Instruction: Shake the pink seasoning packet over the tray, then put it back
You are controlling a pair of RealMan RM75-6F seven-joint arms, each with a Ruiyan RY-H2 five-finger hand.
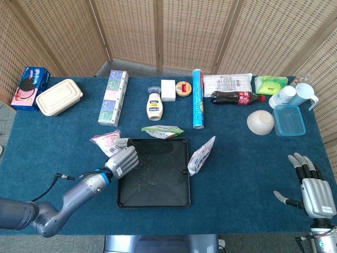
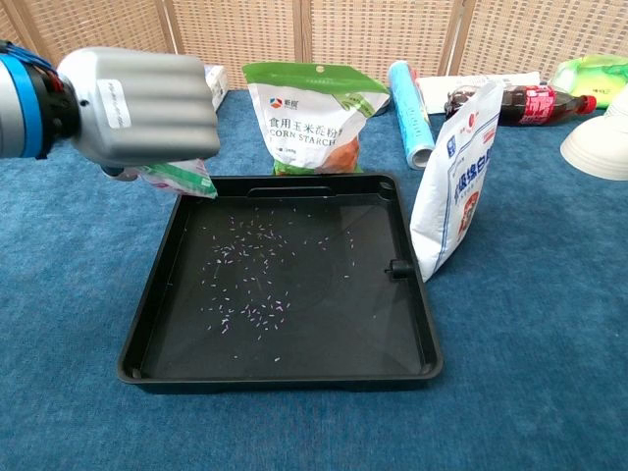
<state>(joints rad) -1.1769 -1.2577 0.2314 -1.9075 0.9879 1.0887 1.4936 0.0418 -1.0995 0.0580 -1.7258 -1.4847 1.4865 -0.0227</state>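
Note:
My left hand [image 1: 122, 159] grips the pink seasoning packet [image 1: 106, 141] above the left rim of the black tray [image 1: 181, 179]. In the chest view the left hand [image 2: 142, 108] hides most of the packet [image 2: 179, 179], whose lower corner hangs over the tray's [image 2: 412, 324] far left corner. Small pink grains [image 2: 257, 265] lie scattered on the tray floor. My right hand [image 1: 311, 185] hovers open above the table's near right edge, holding nothing.
A green corn starch bag [image 2: 304, 116] stands behind the tray and a white pouch [image 2: 454, 177] leans at its right rim. Boxes, a mayonnaise bottle [image 1: 154, 105], a blue roll [image 1: 198, 98], a cola bottle [image 1: 238, 97] and bowls line the table's far side.

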